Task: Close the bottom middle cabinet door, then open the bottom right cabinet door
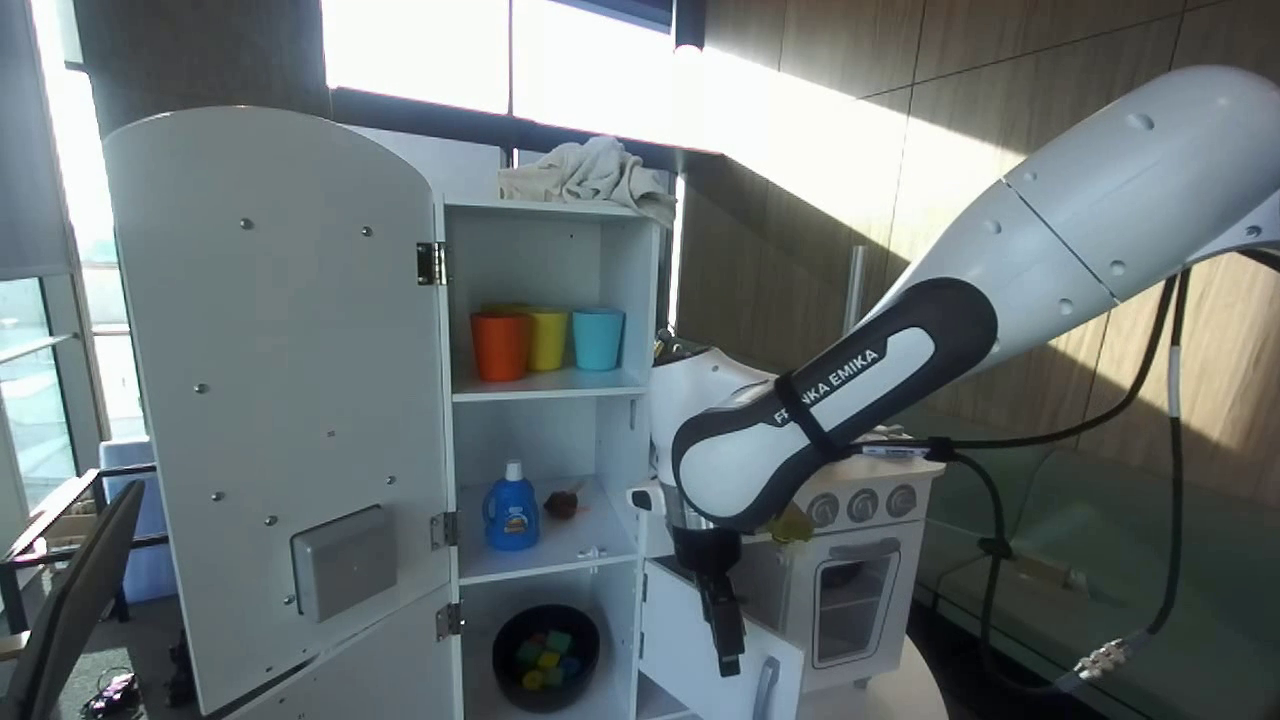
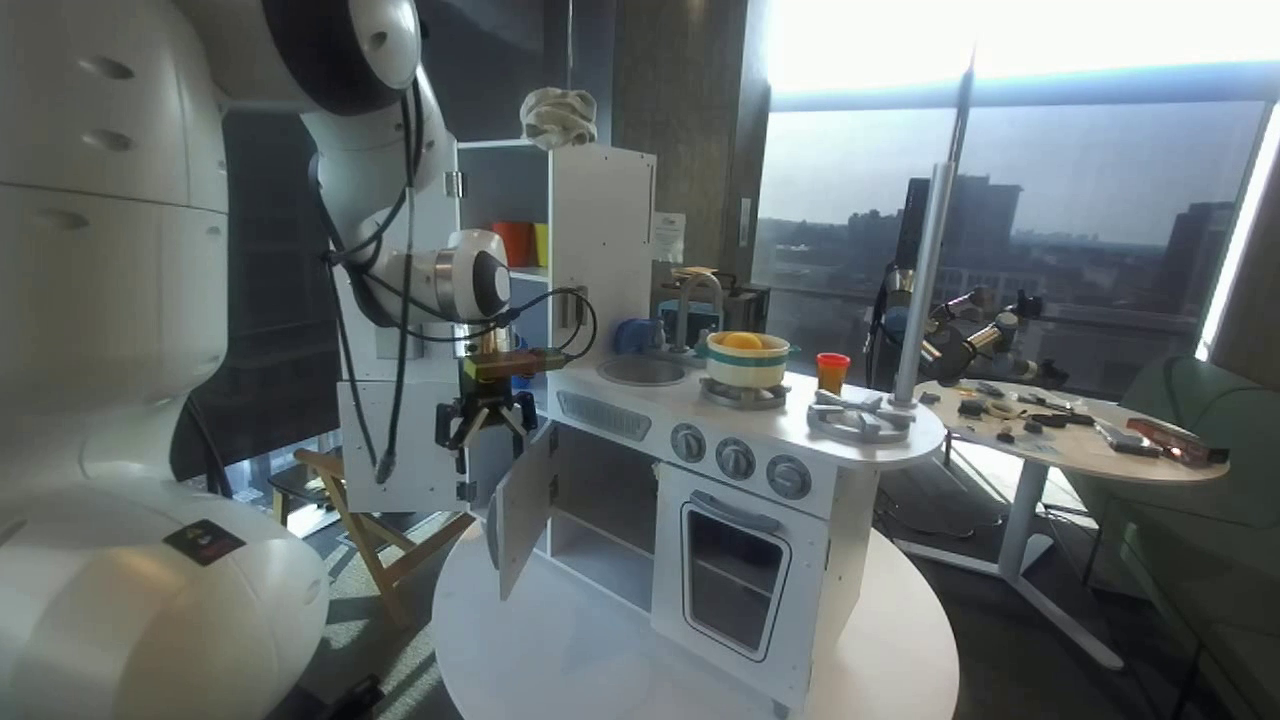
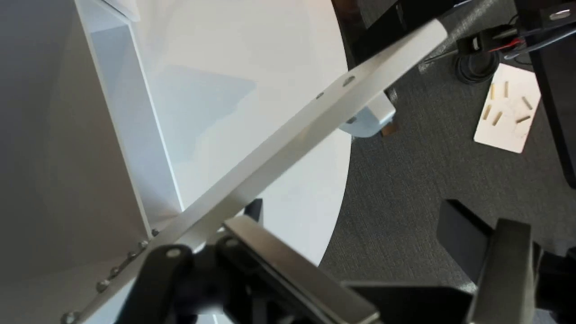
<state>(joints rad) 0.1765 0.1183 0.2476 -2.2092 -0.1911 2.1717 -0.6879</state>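
White toy kitchen (image 2: 716, 418), the flat windowless white rectangular panel door (image 2: 525, 515) standing open, a black two-fingered pincer (image 2: 490, 448) beside it.

This bottom middle door is smooth and straight-edged, with a curved grey handle (image 1: 767, 688); near it, the bottom right white oven-style door (image 2: 738, 590) sits closed, its see-through window (image 2: 735, 575) a round-cornered rectangle under another bowed grey handle (image 2: 735, 512). The kitchen rests on a smooth, round white surface (image 2: 560, 650). In an exterior view, the glossy white, black-trimmed robot arm (image 1: 850, 395) slopes down from the upper right, wrist bent, the pincer pointing downward. In the wrist view its fingers (image 3: 463, 240) stand wide apart with nothing gripped, one close by the panel's edge (whether they touch, I cannot tell).
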